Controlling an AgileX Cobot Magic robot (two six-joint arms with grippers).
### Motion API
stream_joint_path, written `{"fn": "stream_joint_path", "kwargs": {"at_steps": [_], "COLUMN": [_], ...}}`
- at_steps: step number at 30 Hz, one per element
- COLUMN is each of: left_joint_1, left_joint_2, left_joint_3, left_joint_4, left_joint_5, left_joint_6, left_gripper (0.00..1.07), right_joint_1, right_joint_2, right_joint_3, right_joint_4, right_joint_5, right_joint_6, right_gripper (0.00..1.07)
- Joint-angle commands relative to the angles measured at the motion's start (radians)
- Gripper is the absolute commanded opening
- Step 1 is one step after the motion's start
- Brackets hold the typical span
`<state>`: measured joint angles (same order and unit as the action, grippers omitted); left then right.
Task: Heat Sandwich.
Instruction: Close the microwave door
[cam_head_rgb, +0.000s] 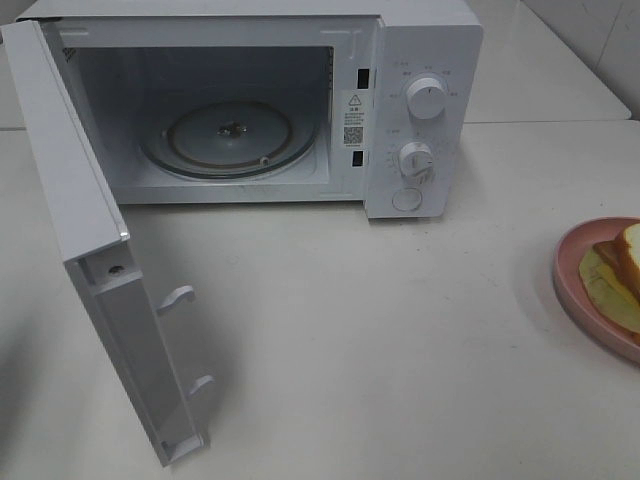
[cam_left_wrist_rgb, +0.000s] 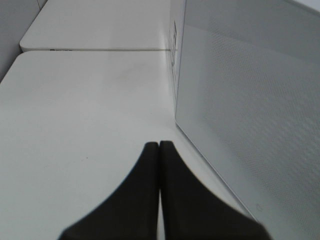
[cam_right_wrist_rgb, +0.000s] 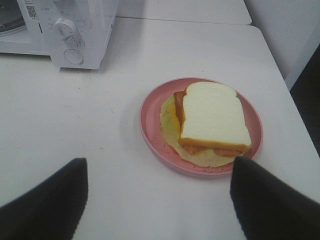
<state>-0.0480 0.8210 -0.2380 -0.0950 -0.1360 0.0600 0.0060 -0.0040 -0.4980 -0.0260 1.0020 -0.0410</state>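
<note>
The sandwich lies flat on a round pink plate near the right edge of the white table, well apart from the microwave, whose door stands swung wide on the left, baring the glass turntable inside. We see pale bread on top, an orange-brown crust along its edges and a yellowish filling spilling out beneath onto the plate.

From the right wrist camera, the right gripper hangs above the table with its dark fingers spread wide and nothing between them. The sandwich lies just ahead of those fingers, and somewhat toward one of them rather than centred in the gap. Its long axis, as we read it, runs roughly along the gripper's line of reach, so the spread jaws would meet the longer sides of the bread.

The left gripper is pressed fully closed, holding nothing, low over bare table beside the outer face of the open microwave door, on the far side of the scene from the plate.

We judge the right arm much the nearer to the sandwich and the natural one to fetch it; the oven, already open, awaits at the left rear.
</note>
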Motion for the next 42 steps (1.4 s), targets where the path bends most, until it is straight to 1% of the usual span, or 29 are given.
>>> {"fn": "stream_joint_path", "kwargs": {"at_steps": [1, 2, 3, 4, 5, 6, 8, 9, 10, 12, 13, 14, 16, 17, 21, 22, 24, 26, 27, 29, 30, 33, 35, 36, 38, 39, 40, 41, 42], "left_joint_1": [0.002, 0.002, 0.002, 0.002, 0.002, 0.002, 0.002, 0.002, 0.002, 0.002, 0.002, 0.002, 0.002, 0.002, -0.009, -0.032, -0.046, -0.098, -0.098, -0.128, -0.162, -0.196, -0.244, -0.244, -0.276, -0.313, -0.333, -0.333, -0.349], "left_joint_2": [0.042, 0.106, 0.142, 0.176, 0.176, 0.235, 0.285, 0.334, 0.334, 0.373, 0.411, 0.411, 0.441, 0.474, 0.519, 0.548, 0.564, 0.602, 0.602, 0.623, 0.642, 0.655, 0.676, 0.676, 0.691, 0.705, 0.711, 0.711, 0.717], "left_joint_3": [0.001, 0.001, 0.001, 0.001, 0.001, 0.001, 0.001, 0.001, 0.001, 0.001, 0.001, 0.001, 0.001, 0.001, 0.0, -0.004, -0.01, -0.027, -0.027, -0.037, -0.045, -0.047, -0.047, -0.047, -0.048, -0.05, -0.053, -0.053, -0.058], "left_joint_4": [0.001, 0.001, 0.001, 0.004, 0.004, 0.022, 0.051, 0.095, 0.095, 0.154, 0.233, 0.233, 0.298, 0.347, 0.393, 0.404, 0.406, 0.405, 0.405, 0.405, 0.4, 0.385, 0.319, 0.319, 0.265, 0.209, 0.178, 0.178, 0.153], "left_joint_5": [-0.092, -0.198, -0.252, -0.304, -0.304, -0.382, -0.438, -0.47, -0.47, -0.507, -0.547, -0.547, -0.599, -0.651, -0.726, -0.75, -0.75, -0.752, -0.752, -0.754, -0.761, -0.773, -0.798, -0.798, -0.806, -0.809, -0.811, -0.811, -0.813], "left_joint_6": [0.002, 0.001, -0.002, -0.005, -0.005, -0.022, -0.052, -0.085, -0.085, -0.118, -0.146, -0.146, -0.175, -0.194, -0.219, -0.218, -0.218, -0.214, -0.214, -0.214, -0.214, -0.21, -0.182, -0.182, -0.163, -0.161, -0.161, -0.161, -0.161], "left_gripper": [0.0, 0.0, 0.0, 0.0, 0.0, 0.0, 0.0, 0.0, 0.0, 0.0, 0.0, 0.0, 0.0, 0.0, 0.0, 0.0, 0.0, 0.0, 0.0, 0.0, 0.0, 0.0, 0.0, 0.0, 0.0, 0.0, 0.0, 0.0, 0.0], "right_joint_1": [-0.007, -0.007, -0.007, -0.007, -0.007, -0.007, -0.007, -0.007, -0.007, -0.007, -0.007, -0.007, -0.007, -0.007, -0.007, -0.007, -0.007, -0.007, -0.007, -0.007, -0.007, -0.007, -0.007, -0.007, -0.007, -0.006, -0.007, -0.007, -0.007], "right_joint_2": [-0.028, -0.028, -0.028, -0.028, -0.028, -0.028, -0.028, -0.028, -0.028, -0.028, -0.028, -0.028, -0.028, -0.028, -0.028, -0.028, -0.028, -0.028, -0.028, -0.028, -0.028, -0.028, -0.028, -0.028, -0.028, -0.028, -0.028, -0.028, -0.028], "right_joint_3": [0.001, 0.001, 0.001, 0.001, 0.001, 0.001, 0.001, 0.001, 0.001, 0.001, 0.001, 0.001, 0.001, 0.001, 0.001, 0.001, 0.001, 0.001, 0.001, 0.001, 0.001, 0.001, 0.001, 0.001, 0.001, 0.001, 0.001, 0.001, 0.001], "right_joint_4": [0.0, 0.0, 0.0, 0.0, 0.0, 0.0, 0.0, 0.0, 0.0, 0.0, 0.0, 0.0, 0.0, 0.0, 0.0, 0.0, 0.0, 0.0, 0.0, 0.0, 0.0, 0.0, 0.0, 0.0, 0.0, -0.001, -0.003, -0.003, -0.003], "right_joint_5": [-0.008, -0.008, -0.008, -0.008, -0.008, -0.008, -0.008, -0.008, -0.008, -0.008, -0.008, -0.008, -0.008, -0.008, -0.008, -0.008, -0.008, -0.008, -0.008, -0.008, -0.008, -0.008, -0.008, -0.008, -0.008, -0.008, -0.008, -0.008, -0.008], "right_joint_6": [-0.003, -0.003, -0.003, -0.003, -0.003, -0.003, -0.003, -0.003, -0.003, -0.003, -0.003, -0.003, -0.003, -0.003, -0.003, -0.003, -0.003, -0.003, -0.003, -0.003, -0.003, -0.003, -0.003, -0.003, -0.003, 0.002, 0.004, 0.004, 0.004], "right_gripper": [0.76, 0.76, 0.76, 0.76, 0.76, 0.76, 0.76, 0.76, 0.76, 0.76, 0.76, 0.76, 0.76, 0.76, 0.76, 0.76, 0.76, 0.76, 0.76, 0.76, 0.76, 0.76, 0.76, 0.76, 0.76, 0.76, 0.76, 0.76, 0.76]}}
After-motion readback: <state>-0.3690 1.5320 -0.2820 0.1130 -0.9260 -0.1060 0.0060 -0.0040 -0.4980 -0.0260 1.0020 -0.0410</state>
